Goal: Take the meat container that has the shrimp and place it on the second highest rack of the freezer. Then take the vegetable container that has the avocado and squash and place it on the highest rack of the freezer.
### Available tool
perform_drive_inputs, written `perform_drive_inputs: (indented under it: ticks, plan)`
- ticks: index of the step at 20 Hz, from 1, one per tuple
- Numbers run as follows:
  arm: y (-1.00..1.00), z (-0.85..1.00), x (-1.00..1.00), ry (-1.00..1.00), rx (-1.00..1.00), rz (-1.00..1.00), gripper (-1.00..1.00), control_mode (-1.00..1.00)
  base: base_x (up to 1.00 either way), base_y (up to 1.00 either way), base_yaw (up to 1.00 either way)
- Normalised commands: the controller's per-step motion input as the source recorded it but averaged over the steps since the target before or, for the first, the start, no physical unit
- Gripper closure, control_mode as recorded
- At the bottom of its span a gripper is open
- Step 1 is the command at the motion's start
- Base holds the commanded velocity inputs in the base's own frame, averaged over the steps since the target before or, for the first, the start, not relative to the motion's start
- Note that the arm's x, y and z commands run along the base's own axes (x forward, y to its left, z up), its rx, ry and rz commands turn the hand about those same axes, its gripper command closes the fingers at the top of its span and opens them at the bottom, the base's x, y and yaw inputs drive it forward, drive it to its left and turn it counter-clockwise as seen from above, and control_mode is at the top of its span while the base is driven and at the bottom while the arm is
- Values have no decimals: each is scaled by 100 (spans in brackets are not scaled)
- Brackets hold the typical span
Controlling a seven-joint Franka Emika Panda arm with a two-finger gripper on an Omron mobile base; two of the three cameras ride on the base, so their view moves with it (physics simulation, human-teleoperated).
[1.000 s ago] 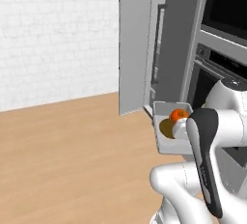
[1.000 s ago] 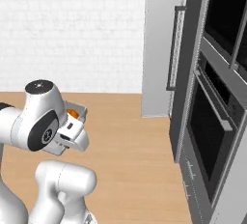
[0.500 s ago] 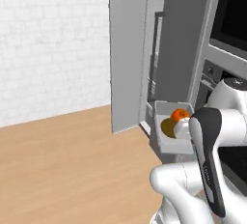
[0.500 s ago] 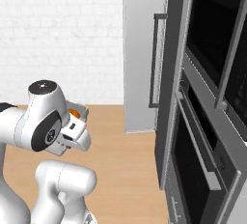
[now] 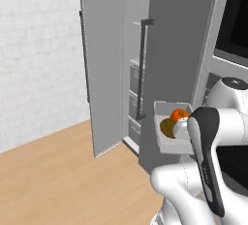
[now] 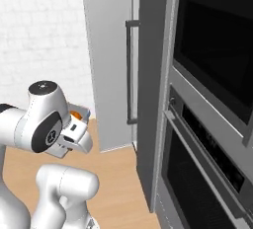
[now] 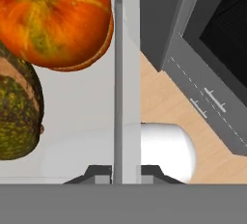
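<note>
My gripper point(image 7: 126, 172) is shut on the side wall of the vegetable container point(image 7: 126, 63), a shallow grey tray held level in front of my arm. Inside it lie the round orange squash point(image 7: 58, 20) and the dark brown-green avocado point(image 7: 17, 107). From the left base view the vegetable container point(image 5: 164, 141) hangs just right of the freezer point(image 5: 179, 40), with the squash point(image 5: 180, 115) and avocado point(image 5: 167, 127) showing over its rim. The freezer door point(image 5: 104, 73) stands open, and light shelves and grey drawers point(image 5: 134, 90) show in the gap. The meat container and shrimp are out of view.
A dark bar handle point(image 5: 141, 69) runs down the freezer front. Dark built-in ovens point(image 6: 212, 60) fill the wall to the right. A white brick wall point(image 5: 38, 49) and wooden floor point(image 5: 58, 180) lie to the left of the open freezer door point(image 6: 111, 60).
The whole picture has shifted: the base has moved, and the freezer now stands nearer and more central. The tray stays in my grip in the same place by the arm.
</note>
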Motion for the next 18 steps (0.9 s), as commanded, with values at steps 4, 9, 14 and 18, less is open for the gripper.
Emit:
perform_drive_inputs:
  ticks: [4,9,14,18]
  plan:
    - [0,0,0,0,0,0,100,100,50,27,-47]
    - [0,0,0,0,0,0,100,100,69,85,-31]
    - [0,0,0,0,0,0,100,100,64,83,-30]
    - [0,0,0,0,0,0,100,100,64,64,-34]
